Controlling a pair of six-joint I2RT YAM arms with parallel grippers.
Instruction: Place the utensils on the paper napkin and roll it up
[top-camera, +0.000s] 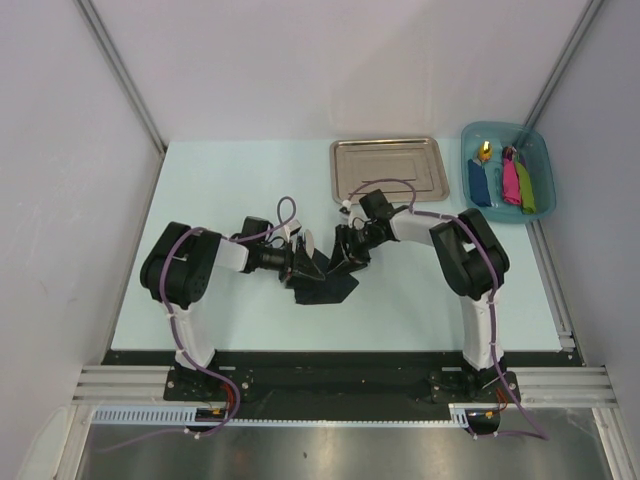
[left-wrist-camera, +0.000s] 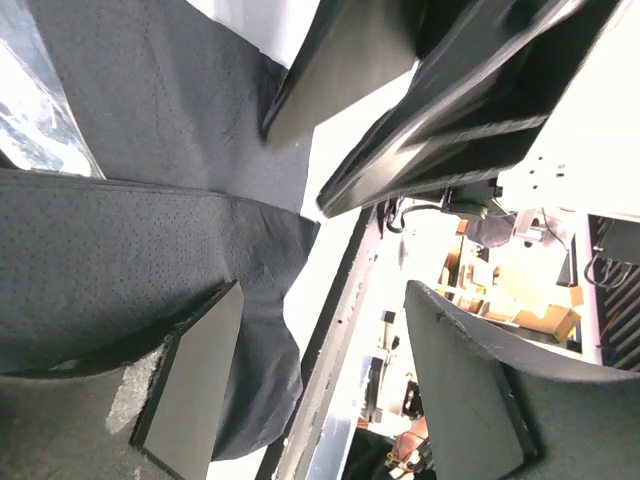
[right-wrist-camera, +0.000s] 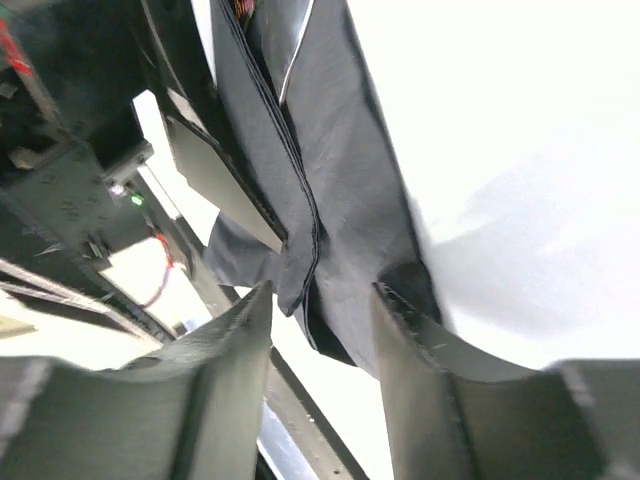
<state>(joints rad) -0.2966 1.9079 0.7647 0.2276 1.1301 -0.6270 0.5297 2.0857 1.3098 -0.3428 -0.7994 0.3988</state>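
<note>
The black paper napkin (top-camera: 325, 285) lies folded and bunched at the table's middle, between both grippers. My left gripper (top-camera: 300, 262) is open; in the left wrist view its jaws (left-wrist-camera: 322, 290) stand wide apart, and the napkin (left-wrist-camera: 150, 250) drapes against the left finger (left-wrist-camera: 190, 390). My right gripper (top-camera: 345, 258) is open; in the right wrist view (right-wrist-camera: 322, 290) a folded napkin edge (right-wrist-camera: 340, 200) hangs down between its fingertips, unpinched. The utensils are hidden. A silvery glint (left-wrist-camera: 35, 115) shows by the napkin; I cannot tell what it is.
A shiny steel tray (top-camera: 390, 168) lies at the back, right of centre. A teal bin (top-camera: 507, 170) with blue, pink and green items stands at the back right. The two grippers are almost touching over the napkin.
</note>
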